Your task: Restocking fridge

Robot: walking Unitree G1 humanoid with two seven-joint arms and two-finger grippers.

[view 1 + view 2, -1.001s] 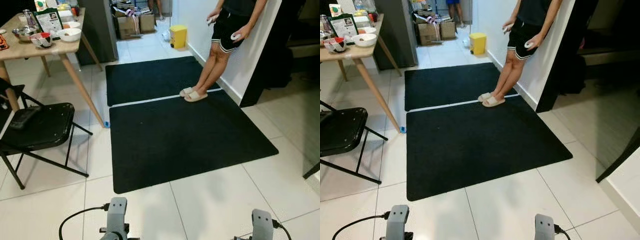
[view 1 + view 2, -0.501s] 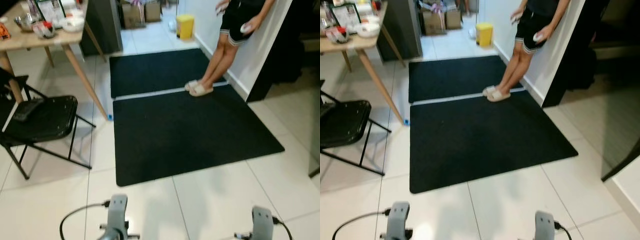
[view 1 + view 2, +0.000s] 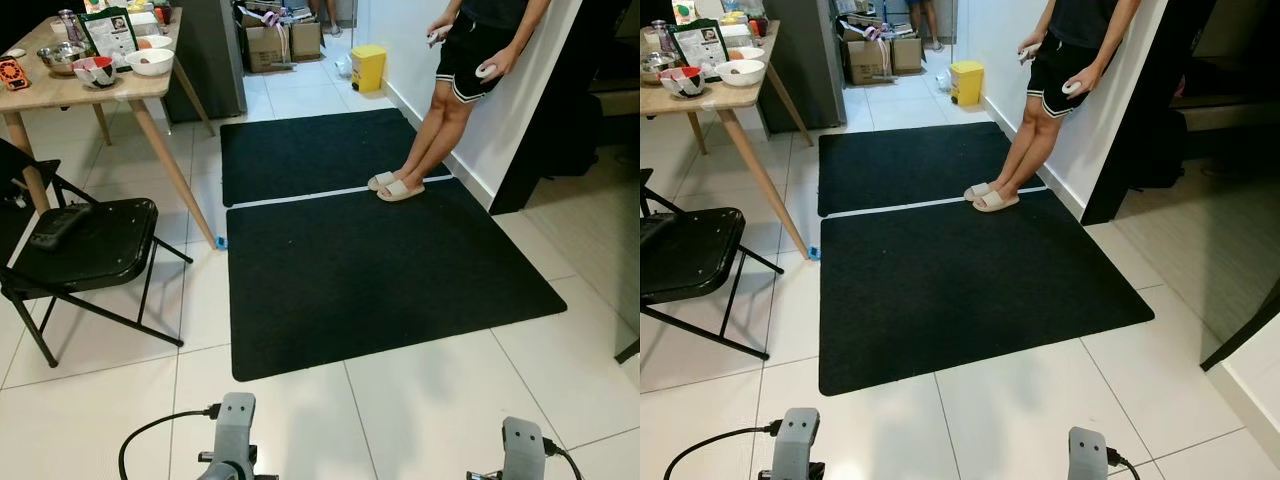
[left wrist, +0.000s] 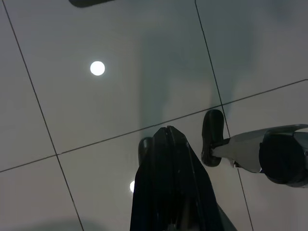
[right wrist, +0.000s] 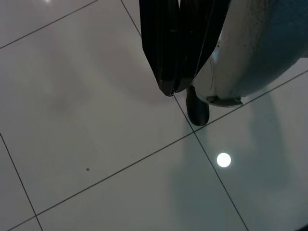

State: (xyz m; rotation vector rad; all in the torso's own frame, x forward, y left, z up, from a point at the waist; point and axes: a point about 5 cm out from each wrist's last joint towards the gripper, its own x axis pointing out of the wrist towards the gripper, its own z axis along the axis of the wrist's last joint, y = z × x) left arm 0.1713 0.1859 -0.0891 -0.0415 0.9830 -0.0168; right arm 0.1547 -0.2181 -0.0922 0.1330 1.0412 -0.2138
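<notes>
A tall dark grey appliance [image 3: 205, 50], possibly the fridge, stands at the far back left beside the table. Both arms hang low, their silver wrists at the bottom edge of the head views: left [image 3: 236, 440], right [image 3: 522, 450]. In the left wrist view my left gripper [image 4: 167, 130] points down at pale floor tiles, its black fingers pressed together with nothing between them. My right gripper [image 5: 171, 91] hangs the same way, shut and empty, over the tiles.
Two black mats [image 3: 380, 270] cover the floor ahead. A person [image 3: 470, 60] in slippers leans on the right wall, holding small white controllers. On the left are a black folding chair [image 3: 85, 245] and a wooden table [image 3: 60, 90] with bowls. A yellow bin [image 3: 368, 68] and boxes sit beyond.
The whole picture swayed and blurred, then settled turned slightly left: the camera moved. The person, chair and table stayed put, and both arms still hang.
</notes>
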